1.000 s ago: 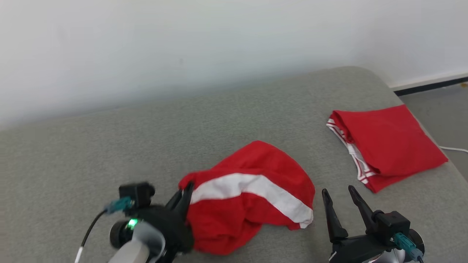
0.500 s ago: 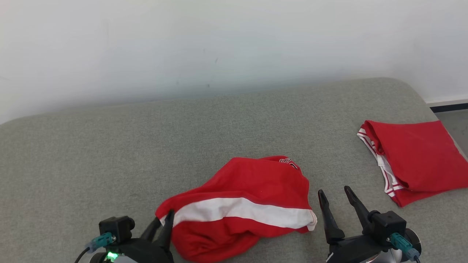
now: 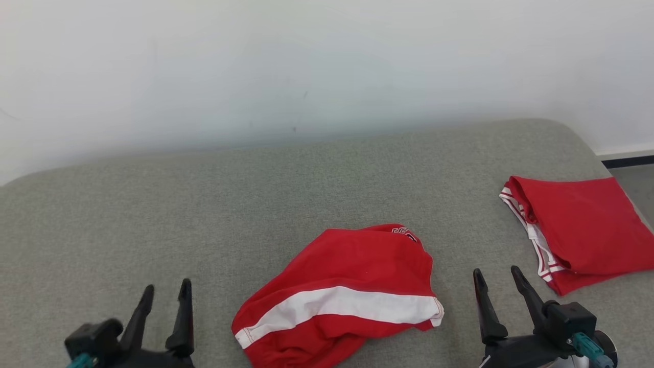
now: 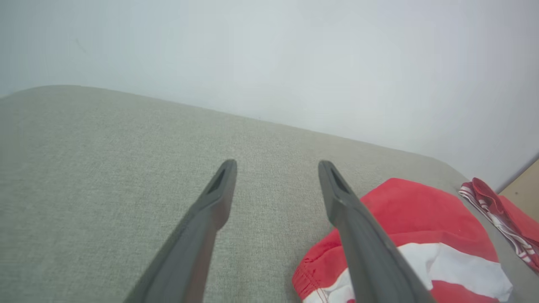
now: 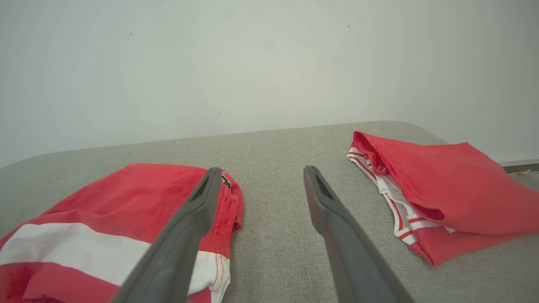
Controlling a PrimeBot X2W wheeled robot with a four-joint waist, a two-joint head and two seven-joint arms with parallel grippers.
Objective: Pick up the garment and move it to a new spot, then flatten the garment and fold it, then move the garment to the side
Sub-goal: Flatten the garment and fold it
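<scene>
A crumpled red garment (image 3: 352, 276) with a broad white stripe lies loose on the grey cushion (image 3: 204, 204), near its front edge. It also appears at the lower right of the left wrist view (image 4: 412, 227) and lower left of the right wrist view (image 5: 126, 219). My left gripper (image 3: 166, 289) stands open to the garment's left, apart from it, nothing between its fingers (image 4: 278, 166). My right gripper (image 3: 498, 276) stands open just right of the garment, empty as well (image 5: 261, 174).
A second red garment (image 3: 572, 225) with white-striped trim lies folded at the cushion's right end (image 5: 425, 185). A pale wall (image 3: 306, 66) rises directly behind the cushion. Floor shows past the right edge (image 3: 633, 179).
My left gripper has opened and let go of the garment's left end, then drawn away to the left. The garment has settled, still crumpled, on the cushion. The head camera has shifted.
</scene>
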